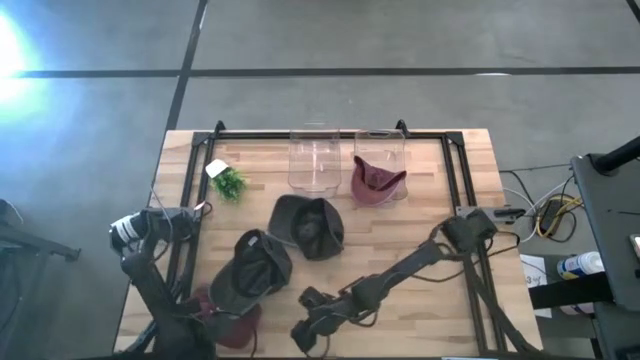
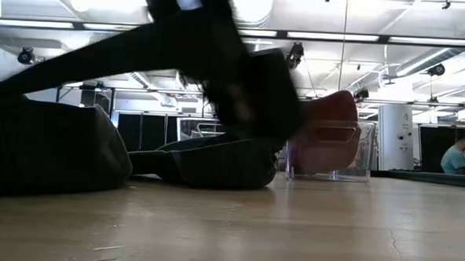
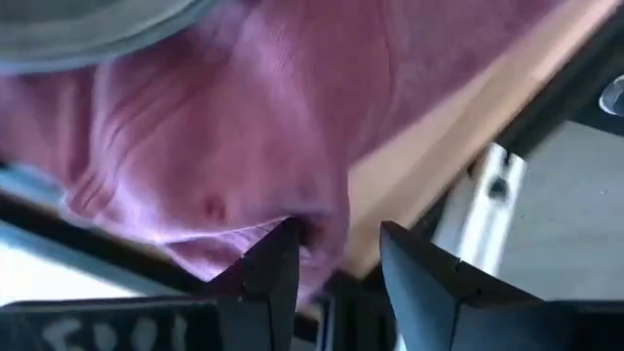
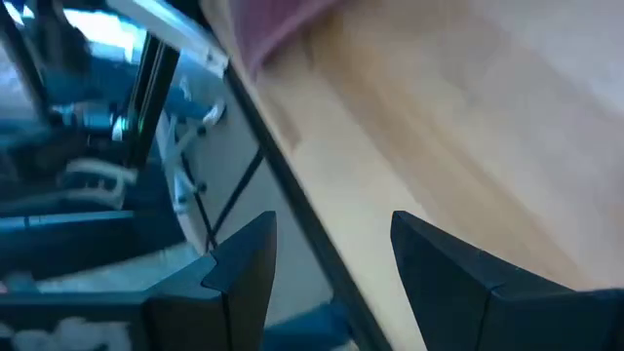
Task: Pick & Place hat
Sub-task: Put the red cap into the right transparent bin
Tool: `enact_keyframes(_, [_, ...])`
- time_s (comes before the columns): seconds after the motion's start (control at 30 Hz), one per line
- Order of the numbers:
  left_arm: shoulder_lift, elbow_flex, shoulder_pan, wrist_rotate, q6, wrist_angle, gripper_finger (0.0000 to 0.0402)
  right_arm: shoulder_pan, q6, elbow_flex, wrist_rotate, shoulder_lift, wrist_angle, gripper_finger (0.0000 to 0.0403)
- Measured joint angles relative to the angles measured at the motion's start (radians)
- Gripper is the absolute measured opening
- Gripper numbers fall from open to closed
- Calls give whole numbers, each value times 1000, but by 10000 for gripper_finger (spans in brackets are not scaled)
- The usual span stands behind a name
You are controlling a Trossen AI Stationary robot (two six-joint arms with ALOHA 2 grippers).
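My left end effector point(image 3: 336, 263) sits at the worktop's point(image 1: 420, 240) near left corner, fingers parted around a fold of the maroon hat point(image 3: 244, 127), not clamped. My right end effector point(image 4: 331, 263) hangs released and empty over the near edge. The risk: I pinch only thin fabric and it slips on lifting, or the hat drags the dark cap point(image 1: 250, 268) overlapping it. Another dark cap point(image 1: 310, 225) and two clear bins point(image 1: 318, 160) lie beyond, one already holding a maroon hat point(image 1: 378, 180).

Maroon hat point(image 3: 244, 127) at the left claw point(image 3: 336, 268), ribbed pink-purple cloth, two dark grey hats point(image 1: 285, 245) beyond it, maroon hat in clear bin point(image 1: 378, 182) far off, green sprig point(image 1: 231, 183), pale striped wood table point(image 1: 420, 230), black frame point(image 1: 455, 160)
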Motion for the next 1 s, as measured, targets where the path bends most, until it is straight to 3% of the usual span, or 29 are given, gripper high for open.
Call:
enact_keyframes(0.17, [-1,-135,11,-68,14,274,138,-18,29,109,2,86,7,198])
enact_keyframes(0.33, [-5,-192,35,-146,3,475,138,-21,66,176,3,151,-1,199])
enact_keyframes(0.53, [-3,-179,49,-310,13,512,138,-22,84,226,22,201,15,198])
enact_keyframes(0.83, [-3,-177,55,-382,13,578,138,-40,42,228,25,202,82,195])
enact_keyframes(1.0, [-3,-148,55,-382,18,580,138,-40,-9,228,-39,202,82,142])
